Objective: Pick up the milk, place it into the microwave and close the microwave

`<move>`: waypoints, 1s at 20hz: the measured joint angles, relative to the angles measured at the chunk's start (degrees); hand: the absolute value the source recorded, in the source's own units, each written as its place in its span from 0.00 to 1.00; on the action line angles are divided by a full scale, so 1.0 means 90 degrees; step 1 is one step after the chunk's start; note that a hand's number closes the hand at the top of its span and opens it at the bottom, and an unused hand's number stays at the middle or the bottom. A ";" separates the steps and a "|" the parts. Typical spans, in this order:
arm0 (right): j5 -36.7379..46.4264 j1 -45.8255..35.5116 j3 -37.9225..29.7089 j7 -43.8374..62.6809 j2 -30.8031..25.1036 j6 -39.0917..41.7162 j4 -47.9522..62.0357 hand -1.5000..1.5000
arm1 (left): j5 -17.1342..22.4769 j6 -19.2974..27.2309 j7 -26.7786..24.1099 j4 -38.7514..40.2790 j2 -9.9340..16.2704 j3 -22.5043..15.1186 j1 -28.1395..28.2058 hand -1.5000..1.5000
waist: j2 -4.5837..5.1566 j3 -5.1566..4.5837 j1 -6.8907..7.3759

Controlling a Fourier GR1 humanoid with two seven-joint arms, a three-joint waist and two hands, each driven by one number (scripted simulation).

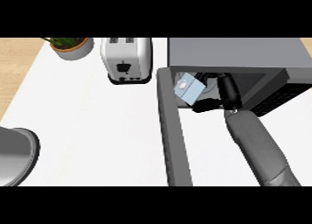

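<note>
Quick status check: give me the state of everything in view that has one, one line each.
microwave: open, cavity showing.
microwave door: swung wide open toward the robot.
milk: inside the microwave opening, tilted.
right hand: inside the microwave beside the milk; whether its fingers are shut on it cannot be told.
left hand: not in view.
toaster: upright, slots look empty.
potted plant: upright at the counter's far left corner.

Pale blue milk carton point(188, 89) tilted inside open microwave point(239, 54), door point(173, 131) swung wide
</note>
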 measured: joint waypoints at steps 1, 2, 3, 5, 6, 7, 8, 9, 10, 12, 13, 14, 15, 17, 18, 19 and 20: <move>0.0111 -0.0157 0.0008 0.0055 0.0032 -0.0097 0.0175 1.00 | -0.0001 -0.0004 0.0003 0.0010 -0.0008 0.0006 -0.0034 0.00 | 0.0007 0.0005 -0.0005; 0.0195 -0.0352 -0.0021 0.0058 0.0046 -0.0168 0.0428 1.00 | -0.0015 -0.0024 -0.0018 0.0037 -0.0012 0.0009 -0.0076 0.00 | 0.0016 0.0011 0.0005; 0.0256 -0.0538 -0.0068 0.0051 0.0046 -0.0226 0.0679 1.00 | -0.0053 -0.0084 -0.0078 0.0065 -0.0052 0.0018 -0.0079 0.00 | 0.0029 0.0019 0.0019; 0.0418 -0.0902 -0.0131 0.0044 0.0116 -0.0436 0.1186 1.00 | -0.0088 -0.0067 -0.0033 0.0064 -0.0051 -0.0004 -0.0150 0.00 | 0.0038 0.0020 0.0032; 0.0489 -0.1066 -0.0169 0.0005 0.0119 -0.0506 0.1441 1.00 | -0.0056 -0.0040 0.0007 0.0070 -0.0001 0.0014 -0.0205 0.00 | 0.0039 0.0018 0.0041; 0.0561 -0.1218 -0.0202 -0.0034 0.0129 -0.0600 0.1675 1.00 | 0.0002 -0.0018 0.0038 0.0122 0.0068 0.0059 -0.0259 0.00 | 0.0041 0.0018 0.0049; 0.0609 -0.1387 -0.0253 -0.0063 0.0094 -0.0648 0.1923 1.00 | -0.0008 -0.0003 0.0062 0.0095 0.0076 0.0041 -0.0297 0.00 | 0.0061 0.0023 0.0077; 0.0662 -0.1552 -0.0294 -0.0077 0.0101 -0.0750 0.2150 1.00 | -0.0026 0.0019 0.0101 0.0119 0.0103 0.0012 -0.0363 0.00 | 0.0080 0.0029 0.0090; 0.0718 -0.1692 -0.0330 -0.0086 0.0117 -0.0884 0.2361 1.00 | 0.0005 0.0010 0.0130 0.0080 0.0109 0.0005 -0.0357 0.00 | 0.0089 0.0030 0.0114; 0.0795 -0.1930 -0.0416 -0.0181 0.0117 -0.1080 0.2757 1.00 | -0.0080 -0.0035 0.0100 0.0143 0.0094 -0.0041 -0.0428 0.00 | 0.0110 0.0026 0.0164; 0.0802 -0.2007 -0.0480 -0.0269 0.0110 -0.1171 0.2910 1.00 | -0.0070 -0.0098 0.0060 0.0184 0.0090 -0.0039 -0.0423 0.00 | 0.0118 0.0020 0.0214; 0.0818 -0.2122 -0.0524 -0.0302 0.0085 -0.1198 0.3074 1.00 | -0.0126 -0.0079 0.0062 0.0179 0.0050 -0.0093 -0.0469 0.00 | 0.0132 0.0019 0.0236; 0.0830 -0.2215 -0.0566 -0.0345 0.0067 -0.1223 0.3223 1.00 | -0.0152 -0.0106 0.0053 0.0189 0.0010 -0.0133 -0.0471 0.00 | 0.0143 0.0022 0.0253; 0.0885 -0.2365 -0.0619 -0.0412 0.0006 -0.1350 0.3487 1.00 | -0.0149 -0.0100 0.0070 0.0208 0.0038 -0.0128 -0.0515 0.00 | 0.0163 0.0025 0.0297; 0.0907 -0.2419 -0.0655 -0.0429 -0.0005 -0.1528 0.3583 1.00 | -0.0175 -0.0148 0.0019 0.0250 0.0024 -0.0125 -0.0518 0.00 | 0.0174 0.0026 0.0317; 0.0924 -0.2486 -0.0689 -0.0444 -0.0015 -0.1681 0.3678 1.00 | -0.0182 -0.0147 0.0035 0.0239 0.0012 -0.0154 -0.0528 0.00 | 0.0194 0.0034 0.0339; 0.0955 -0.2543 -0.0710 -0.0463 -0.0045 -0.1864 0.3762 1.00 | -0.0195 -0.0149 0.0040 0.0239 0.0019 -0.0170 -0.0554 0.00 | 0.0221 0.0039 0.0373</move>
